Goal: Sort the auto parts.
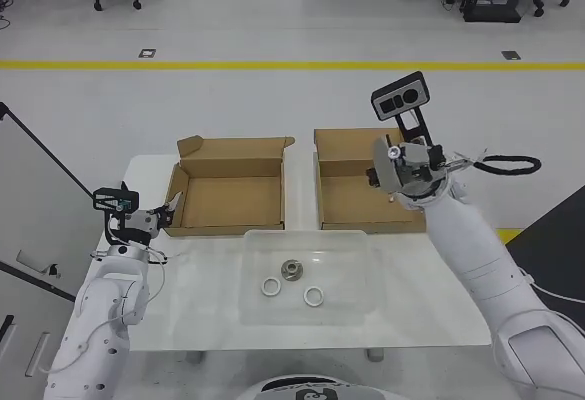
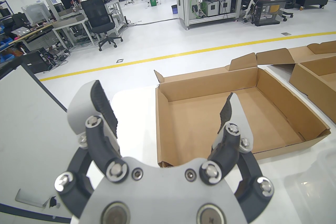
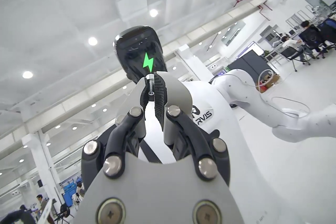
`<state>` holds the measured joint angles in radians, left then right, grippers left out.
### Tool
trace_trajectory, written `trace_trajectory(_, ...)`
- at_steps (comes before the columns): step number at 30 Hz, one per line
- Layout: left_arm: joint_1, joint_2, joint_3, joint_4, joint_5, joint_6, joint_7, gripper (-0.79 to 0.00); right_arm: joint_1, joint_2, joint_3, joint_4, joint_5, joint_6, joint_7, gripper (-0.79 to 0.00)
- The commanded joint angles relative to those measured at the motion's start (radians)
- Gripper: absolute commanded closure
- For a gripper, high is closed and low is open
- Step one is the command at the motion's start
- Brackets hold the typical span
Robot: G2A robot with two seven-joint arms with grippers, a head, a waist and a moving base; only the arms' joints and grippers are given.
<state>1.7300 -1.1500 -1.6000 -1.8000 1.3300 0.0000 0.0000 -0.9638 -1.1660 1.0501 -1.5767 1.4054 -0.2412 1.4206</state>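
Three loose parts lie in the clear plastic tray (image 1: 352, 260) at the near side of the white counter (image 1: 202, 290): a smooth white ring (image 1: 270, 288), a second white ring (image 1: 314, 297) and a stepped grey metal hub (image 1: 292, 269). Beyond the tray, two shallow corrugated cardboard boxes stand side by side with their flaps raised. The left hand (image 2: 165, 104) hovers released and empty, ribbed black pads apart, just beside the left box (image 1: 227, 190). The right hand (image 3: 151, 88) is turned upward above the right box (image 1: 352, 200), clenched on a small threaded steel bolt (image 3: 150, 80). Sorting appears to be midway. The next move likely calls for tipping that wrist down and letting go low inside a box.
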Motion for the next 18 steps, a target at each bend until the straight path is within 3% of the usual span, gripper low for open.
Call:
trace_trajectory(1, 0.0, 0.0, 0.0, 0.0, 0.0, 0.0, 0.0, -0.785, -0.008, -0.001, 0.008, -0.006, -0.018, 0.002, -0.005, 0.0)
trace_trajectory(6, 0.0, 0.0, 0.0, 0.0, 0.0, 0.0, 0.0, -0.785, -0.029, -0.01, 0.019, -0.02, 0.024, 0.018, 0.004, 0.0)
trace_trajectory(18, 0.0, 0.0, 0.0, 0.0, 0.0, 0.0, 0.0, -0.785, -0.07, -0.061, 0.006, -0.024, 0.356, 0.078, 0.067, 0.0)
